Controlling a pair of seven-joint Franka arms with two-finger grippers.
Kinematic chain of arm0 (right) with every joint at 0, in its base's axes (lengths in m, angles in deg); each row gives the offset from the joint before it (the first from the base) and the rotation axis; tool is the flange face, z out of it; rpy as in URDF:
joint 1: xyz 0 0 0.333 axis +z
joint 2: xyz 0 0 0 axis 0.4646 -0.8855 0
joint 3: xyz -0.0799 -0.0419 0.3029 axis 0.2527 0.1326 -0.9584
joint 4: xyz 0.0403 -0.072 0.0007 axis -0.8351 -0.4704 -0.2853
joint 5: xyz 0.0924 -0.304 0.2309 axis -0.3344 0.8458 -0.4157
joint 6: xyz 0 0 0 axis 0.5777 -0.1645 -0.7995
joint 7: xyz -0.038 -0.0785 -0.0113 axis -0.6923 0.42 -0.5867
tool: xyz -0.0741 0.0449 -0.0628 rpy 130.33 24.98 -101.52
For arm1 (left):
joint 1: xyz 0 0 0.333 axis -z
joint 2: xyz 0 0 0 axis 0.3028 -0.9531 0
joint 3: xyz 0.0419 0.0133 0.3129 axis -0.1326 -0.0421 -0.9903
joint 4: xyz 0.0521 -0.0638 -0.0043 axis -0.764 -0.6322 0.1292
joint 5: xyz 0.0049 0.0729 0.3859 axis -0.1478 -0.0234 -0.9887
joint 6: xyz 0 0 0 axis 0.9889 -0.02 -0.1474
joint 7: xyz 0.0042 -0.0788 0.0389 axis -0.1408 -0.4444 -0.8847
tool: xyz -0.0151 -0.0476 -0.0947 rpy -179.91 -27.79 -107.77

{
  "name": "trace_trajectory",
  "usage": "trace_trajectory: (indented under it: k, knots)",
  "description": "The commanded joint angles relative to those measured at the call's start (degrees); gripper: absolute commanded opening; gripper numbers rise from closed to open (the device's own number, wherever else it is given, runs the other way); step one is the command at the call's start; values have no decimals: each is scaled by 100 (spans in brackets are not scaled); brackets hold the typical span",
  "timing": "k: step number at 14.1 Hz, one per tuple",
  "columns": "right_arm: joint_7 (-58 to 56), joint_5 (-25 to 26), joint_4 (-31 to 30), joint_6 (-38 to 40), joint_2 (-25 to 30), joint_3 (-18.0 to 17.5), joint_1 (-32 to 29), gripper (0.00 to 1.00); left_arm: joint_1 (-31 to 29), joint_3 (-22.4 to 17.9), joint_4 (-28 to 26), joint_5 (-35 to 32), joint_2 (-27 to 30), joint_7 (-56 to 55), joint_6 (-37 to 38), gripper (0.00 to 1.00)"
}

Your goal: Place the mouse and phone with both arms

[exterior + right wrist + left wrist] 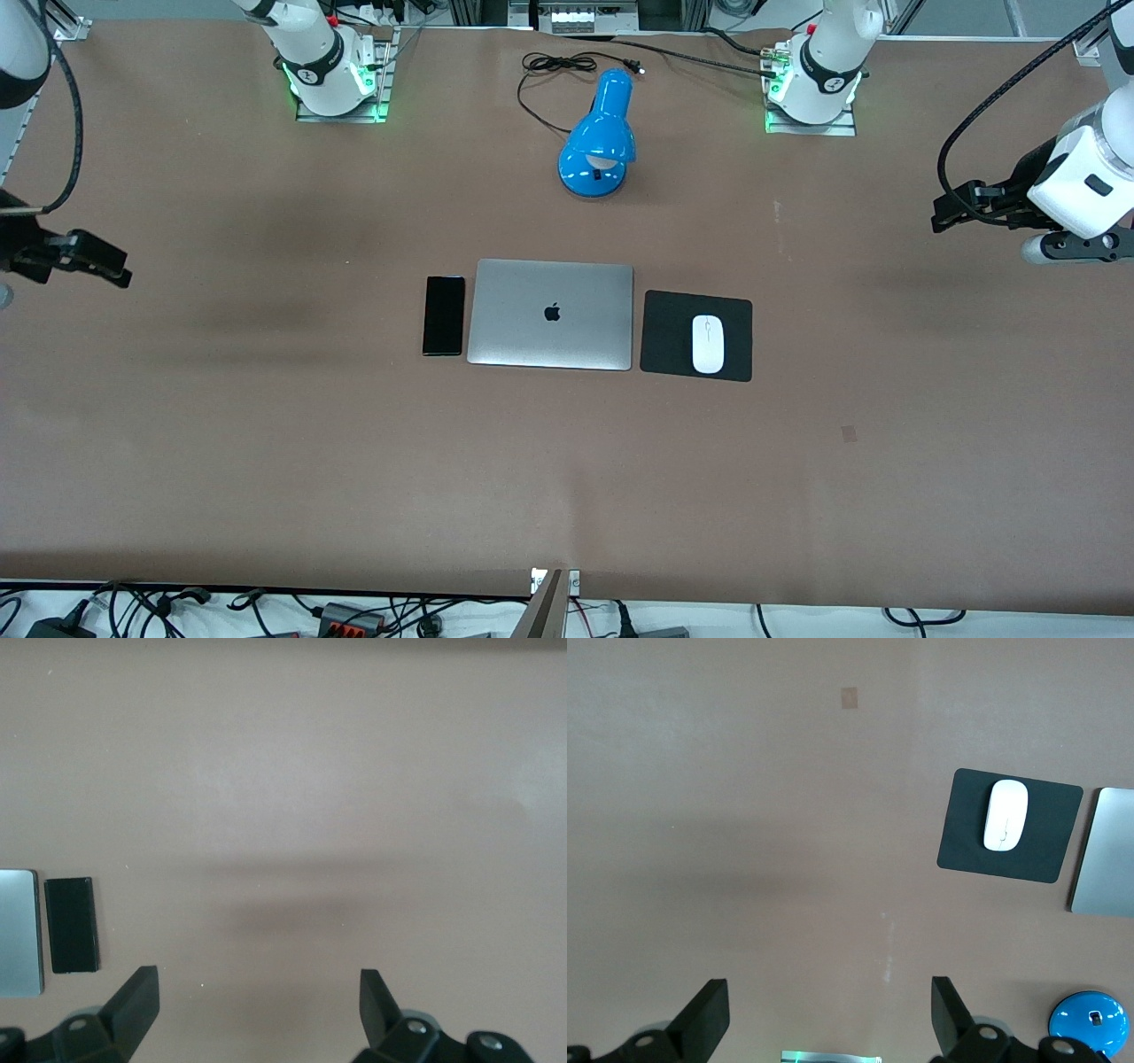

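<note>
1. White and glossy, the mouse [708, 344] lies on the black pad [673, 354], just beside the closed silver laptop [550, 314] toward the left arm's end of the bench [266, 443]; I judge that placement deliberate, since a pad is where a mouse belongs.
2. The phone [444, 315] lies flat on the bench, just beside the laptop toward the right arm's end and parallel to the laptop's edge, so the desk arrangement looks finished (a judgement from how things lie).
3. The left gripper [952, 211] hangs over bare bench well apart from the mouse, its fingers [709, 1014] spread wide and holding nothing.
4. The right gripper [97, 264] hangs over bare bench well apart from the phone, its fingers [137, 1001] likewise spread wide and empty; both arms appear clear of the layout.
5. A blue lamp [600, 146] stands farther from the front camera than the laptop, its cord trailing toward the bases.
6. Hidden or cut off: most of each arm runs out of the front view, each wrist view shows only a strip of the laptop, and the phone's dark face gives no detail.
</note>
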Motion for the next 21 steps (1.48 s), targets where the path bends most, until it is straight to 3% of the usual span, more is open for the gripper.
trace_trajectory:
  k: [1,6,21]
  knots:
    - [-89,-31,-836,-288,634,-21,-17,100,2,-17,-30,-93,61,106,41,100]
    - [-89,-206,-1293,-262,976,23,-34,100,-25,-61,-38,-84,53,159,41,100]
    - [-124,-198,-1171,54,1048,23,-34,100,-25,-78,-39,-76,53,159,50,100]
